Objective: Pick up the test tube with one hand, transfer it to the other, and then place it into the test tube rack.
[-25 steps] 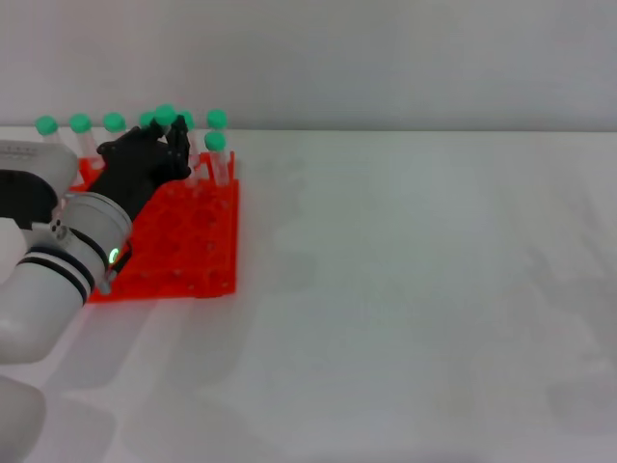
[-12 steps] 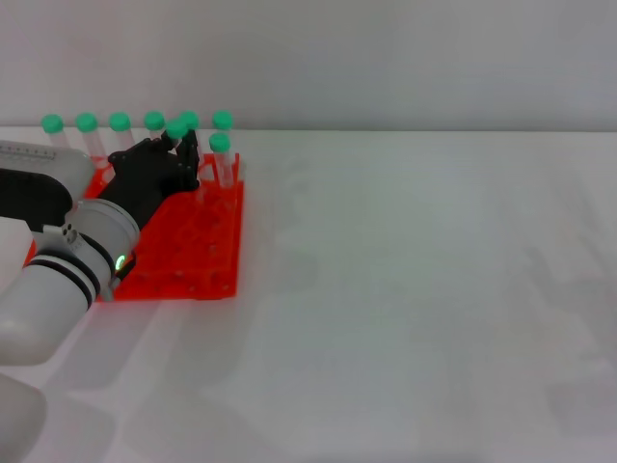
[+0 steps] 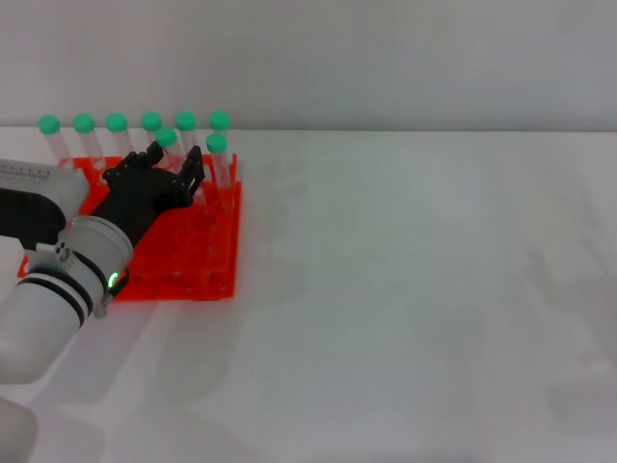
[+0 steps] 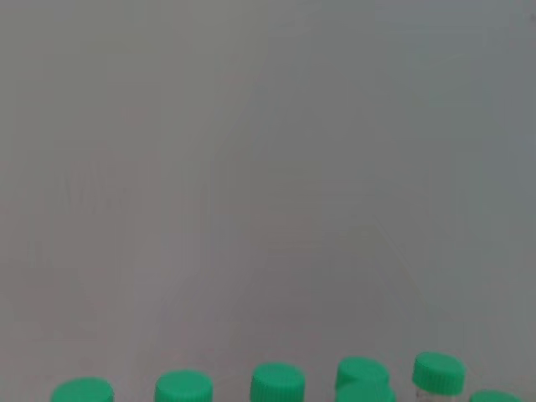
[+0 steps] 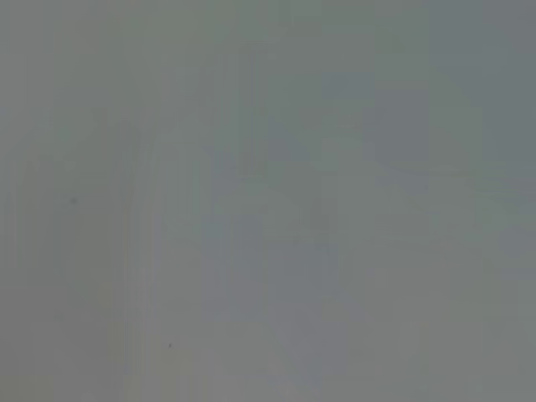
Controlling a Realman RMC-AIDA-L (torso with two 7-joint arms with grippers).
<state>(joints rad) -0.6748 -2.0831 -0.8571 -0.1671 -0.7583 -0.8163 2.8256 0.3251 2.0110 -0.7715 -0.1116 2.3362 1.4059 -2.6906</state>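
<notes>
The test tube [image 3: 170,147] stands in the test tube rack [image 3: 193,253], in the second row from the far edge, just in front of the back row of green-capped tubes [image 3: 117,135]. Its long axis is close to vertical, with the green cap up and the tapered tip down in the rack. Only the cap and a short length of clear body show in the head view; the lower part and the tip are hidden behind the left gripper [image 3: 174,165].

The left gripper sits over the far half of the rack, reaching in from the robot's left. Its black fingers [image 3: 194,166] are spread apart, one on each side of the test tube. Whether either finger touches the tube cannot be determined; the fingers are not closed on it.

Another capped tube [image 3: 218,157] stands at the rack's far right corner, just beside the gripper. The rack lies flat on the white surface [image 3: 415,289]. The near left corner of the rack is covered by the white left arm [image 3: 58,289].

The left wrist view shows only a row of green caps [image 4: 277,384] cut off by the frame edge against a grey background. The right wrist view shows a plain grey field. The right gripper appears in no view.
</notes>
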